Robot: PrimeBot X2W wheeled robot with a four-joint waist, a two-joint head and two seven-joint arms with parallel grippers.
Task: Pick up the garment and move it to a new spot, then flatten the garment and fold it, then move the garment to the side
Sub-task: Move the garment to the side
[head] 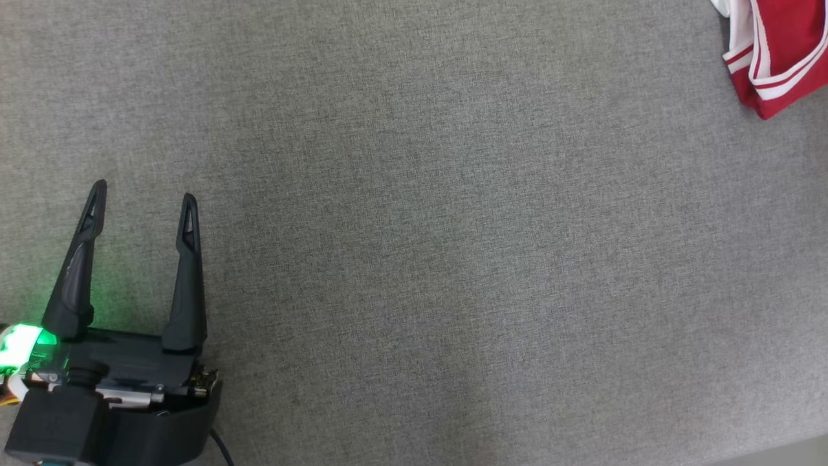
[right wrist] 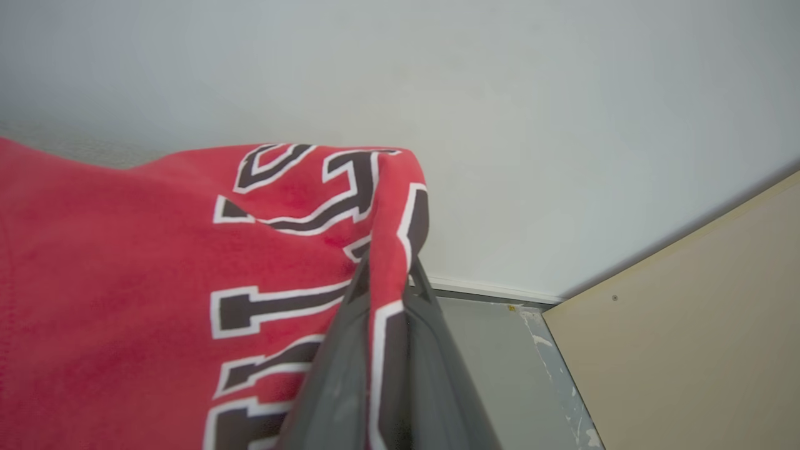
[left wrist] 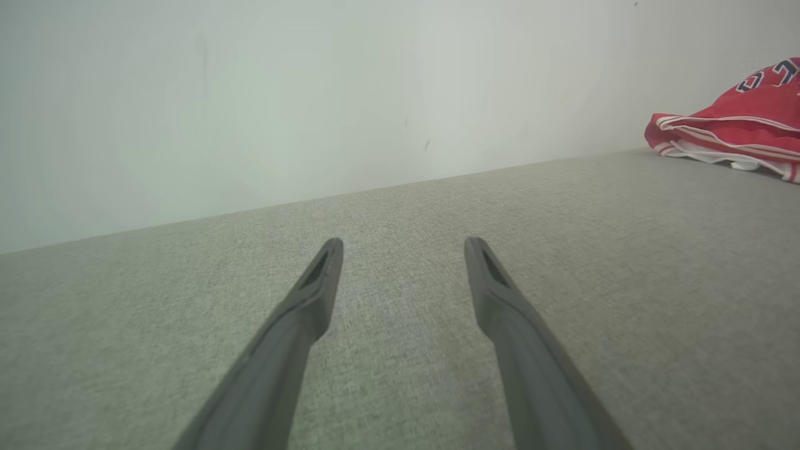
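Right jaws are squeezed shut on a fold of the garment (right wrist: 125, 281). Its red cloth, with dark white-edged letters, is tucked between their dark fingers (right wrist: 337, 381). Left jaws stand wide open with nothing between them, low over the grey counter (head: 453, 259), at the lower left of the head view. Far from them, in that view's top right corner, the garment's red and white edge rests on the counter. Behind is a pale wall (left wrist: 250, 94).
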